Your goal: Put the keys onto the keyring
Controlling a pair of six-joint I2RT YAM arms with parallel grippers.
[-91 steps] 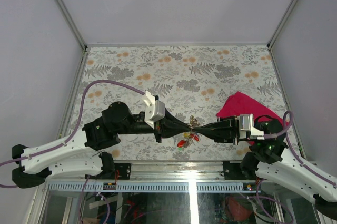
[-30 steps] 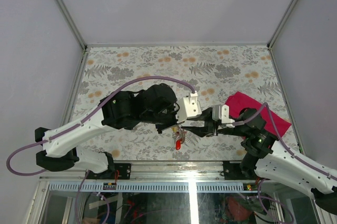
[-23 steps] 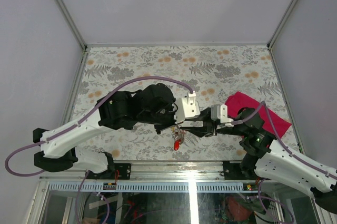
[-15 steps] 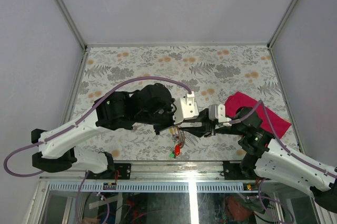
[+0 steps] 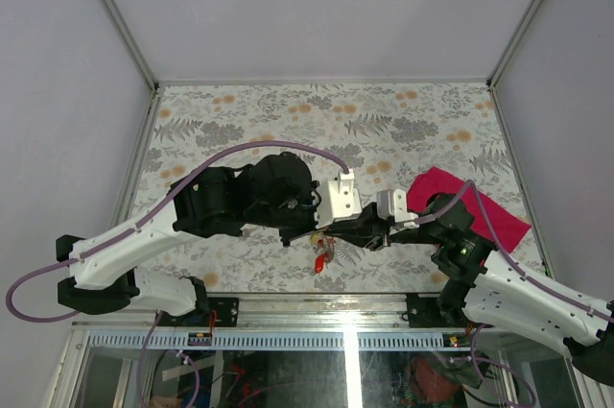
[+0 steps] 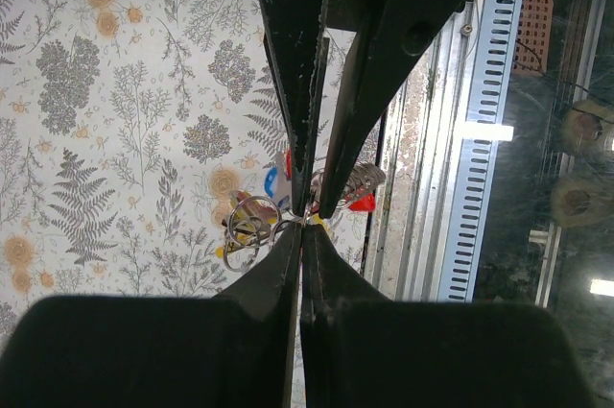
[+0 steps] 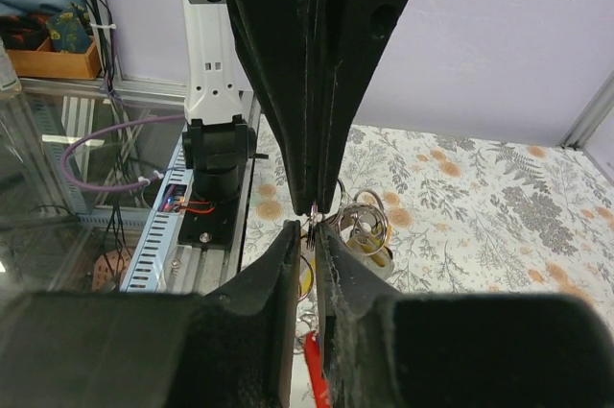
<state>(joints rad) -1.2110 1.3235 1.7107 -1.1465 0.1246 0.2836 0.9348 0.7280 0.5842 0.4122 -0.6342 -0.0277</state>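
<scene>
**Grippers meet tip to tip over the hanging key bunch**

From the near left corner the left arm (image 5: 125, 240) reaches rightwards over the flowered table (image 5: 240, 115), with a purple cable (image 5: 259, 146) arching above it. The left gripper (image 6: 301, 227) is clenched, its two fingers pressed flat together with no gap. The thin wire of the keyring (image 6: 242, 231) runs into their tips, so the ring is nipped there. More silver loops bunch just beside those tips.

The keys (image 5: 319, 256) dangle from the ring on the near side of the fingertips, at the middle of the table and close to its near edge. A red head hangs lowest. Blue and yellow heads show behind the fingers in the left wrist view. Whether the bunch touches the tabletop I cannot tell.

Directly to the right, the right gripper (image 7: 309, 232) points leftwards and meets the left one tip to tip. A thin slit shows between its fingers, and I cannot tell whether they pinch the ring or a key.

Further right, the magenta cloth (image 5: 436, 184) lies on the table, partly under the right arm (image 5: 518, 293), which comes in from the near right corner.
</scene>
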